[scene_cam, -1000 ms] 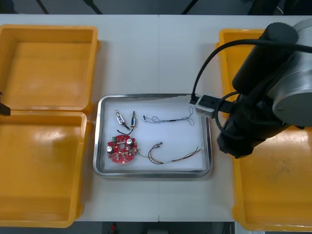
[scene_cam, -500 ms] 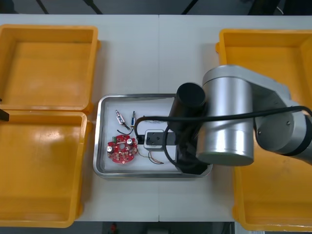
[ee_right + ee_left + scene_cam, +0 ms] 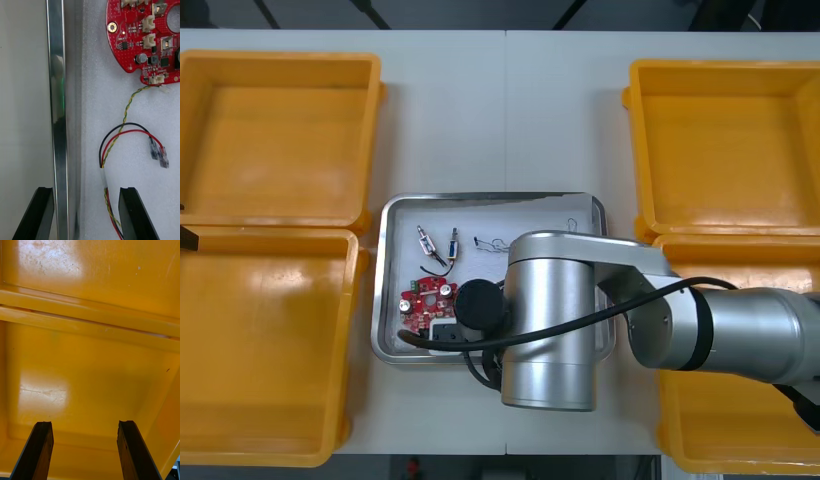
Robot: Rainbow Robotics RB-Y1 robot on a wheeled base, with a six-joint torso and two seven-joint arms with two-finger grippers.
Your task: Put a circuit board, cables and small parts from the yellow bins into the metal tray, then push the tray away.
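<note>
right tool (image 3: 85, 192) is seen released, its fingers spread and nothing held between them. it is set astride the near rim of the metal tray (image 3: 56, 93): one finger is over the bare bench (image 3: 22, 93), the other over the tray's white inside, just beside the red and yellow cable (image 3: 129, 108). in the front view the right arm is laid across the tray's near half.

the loading is judged to be done. inside the tray are found the red circuit board (image 3: 425, 305), two small metal parts (image 3: 438, 245) and a thin black cable (image 3: 492, 243) toward the far side, with the red and yellow cable lying close to the board. the yellow bins (image 3: 280, 130) at both sides are seen with bare floors, so nothing more is left to be fetched.

what is left is judged to be the push: the tray sits between the bins, not yet pushed away, and the placing of the right tool at the near rim fits that step.

left tool (image 3: 84, 425) is parked over the left-hand bins, fingers apart and empty.
</note>
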